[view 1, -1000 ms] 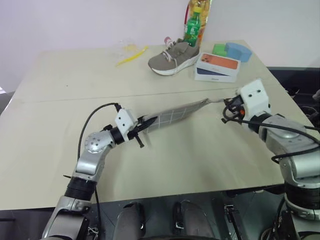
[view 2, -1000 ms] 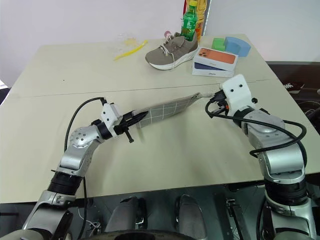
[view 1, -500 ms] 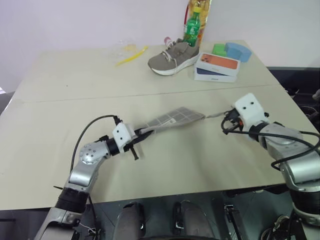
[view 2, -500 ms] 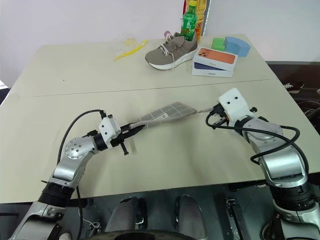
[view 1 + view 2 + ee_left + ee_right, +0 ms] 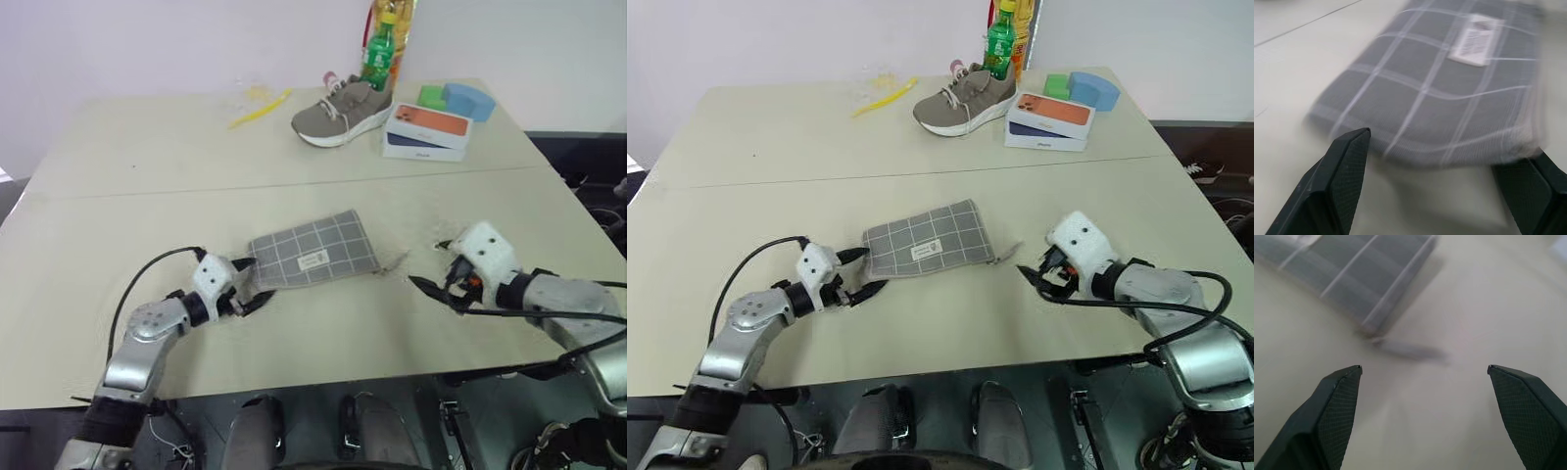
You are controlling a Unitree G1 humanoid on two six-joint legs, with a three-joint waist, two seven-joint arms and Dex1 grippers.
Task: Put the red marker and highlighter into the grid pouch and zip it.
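Nearest the robot, the left tool (image 5: 860, 277) sits low over the bench (image 5: 950, 323) at about 8 o'clock, its two black fingers spread wide and gripping nothing, the tips just beside the near left corner of the grid pouch (image 5: 926, 250). At about 4 o'clock the right tool (image 5: 1034, 279) is likewise spread and empty, pointing toward the pouch's zipper pull (image 5: 1008, 254), which trails off the right-hand end and lies apart from the fingers. The pouch lies flat near the middle of the bench between the two tools, label up; judging by this, it has been laid down so both arms are free, and its zipper appears drawn shut, though the edge is too small to be sure. The red marker and the highlighter are not visible on the bench; my guess is they are inside the pouch, which would put the task at or near its end. Farther off, around 12 to 1 o'clock, stand a shoe (image 5: 966, 97), a green bottle (image 5: 997, 47), a phone box (image 5: 1050, 119), green and blue blocks (image 5: 1080, 88), and at 11 o'clock a thin yellow stick (image 5: 884, 98).
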